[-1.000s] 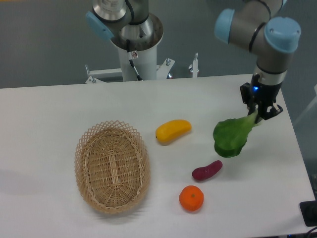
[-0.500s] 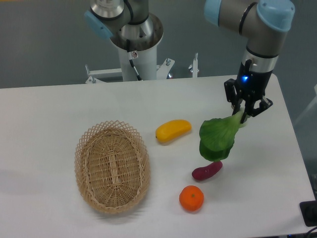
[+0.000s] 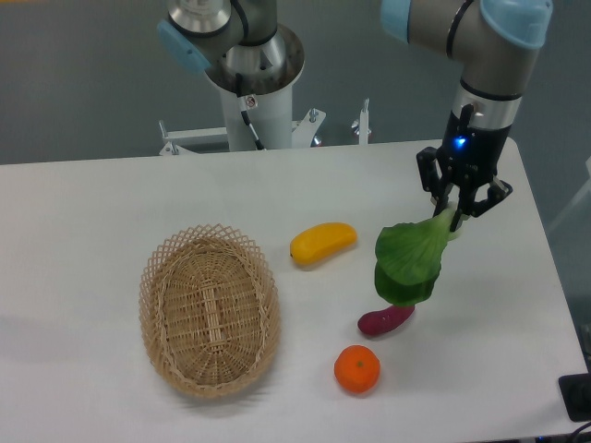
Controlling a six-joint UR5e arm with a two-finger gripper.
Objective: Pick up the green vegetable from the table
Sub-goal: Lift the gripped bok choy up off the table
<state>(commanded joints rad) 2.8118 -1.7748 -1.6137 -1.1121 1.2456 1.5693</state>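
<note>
End effector (image 3: pixel 459 205) is clamped on the pale stem of the green vegetable (image 3: pixel 408 263), fingers closed tight around it. The leaves hang down and to the left, clear of the table (image 3: pixel 111 203), with the lower leaf edge just above the purple eggplant (image 3: pixel 386 320); whether it grazes the eggplant cannot be told from this view.

Change over the last second: the arm carried the vegetable left, away from the table's right edge and toward the middle. A second ago the leaves sat right of the eggplant; now they are over it. In the last half second there was almost no travel. The end effector is at nearly the same spot and only the leaves shifted slightly, so the lift looks settled.

Meaning for the task: the pick appears done, with the vegetable off the table and the grip holding. The risk is the stem slipping, since all the weight hangs off one side.

Yellow fruit (image 3: pixel 323 244), orange (image 3: pixel 356 368) and wicker basket (image 3: pixel 209 309) have not moved from the earlier frames.
</note>
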